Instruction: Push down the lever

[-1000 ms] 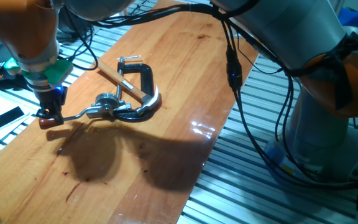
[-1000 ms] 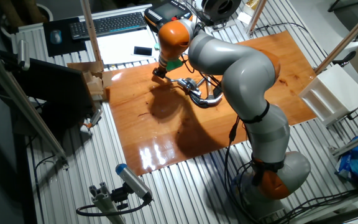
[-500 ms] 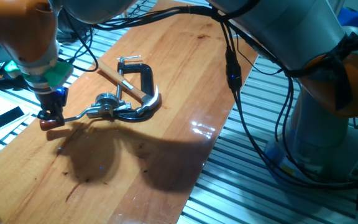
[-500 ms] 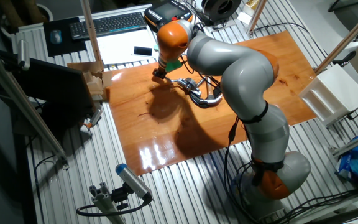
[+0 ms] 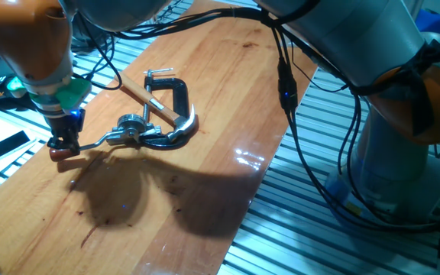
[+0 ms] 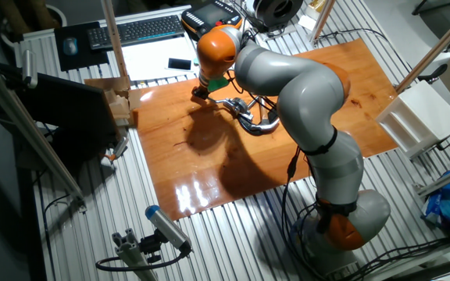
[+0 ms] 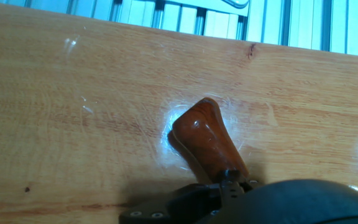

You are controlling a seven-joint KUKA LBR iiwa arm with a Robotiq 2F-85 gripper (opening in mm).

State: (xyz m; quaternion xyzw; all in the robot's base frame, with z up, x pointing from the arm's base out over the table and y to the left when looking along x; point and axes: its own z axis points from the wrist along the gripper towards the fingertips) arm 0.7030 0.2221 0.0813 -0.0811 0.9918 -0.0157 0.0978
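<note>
The lever (image 5: 92, 142) is a thin silver rod hinged on a silver fitting (image 5: 132, 130), lying low and almost level over the wooden board (image 5: 205, 191). Its red-brown knob (image 5: 61, 151) is at the left end, close to the board. In the hand view the knob (image 7: 204, 142) is a little above the wood, just past the dark gripper body. My gripper (image 5: 62, 142) stands upright with its black fingers together on top of the knob. It also shows in the other fixed view (image 6: 200, 92) at the board's far left part.
A hammer with a light wooden handle (image 5: 147, 95) and a black C-clamp (image 5: 176, 88) lie right behind the fitting. The board's left edge is close to the gripper. A keyboard (image 6: 139, 30) and a phone (image 5: 8, 143) lie beyond it. Cables (image 5: 285, 84) hang from the arm.
Almost nothing. The gripper stays on the knob and has shifted only a hair. The lever remains low over the board.
</note>
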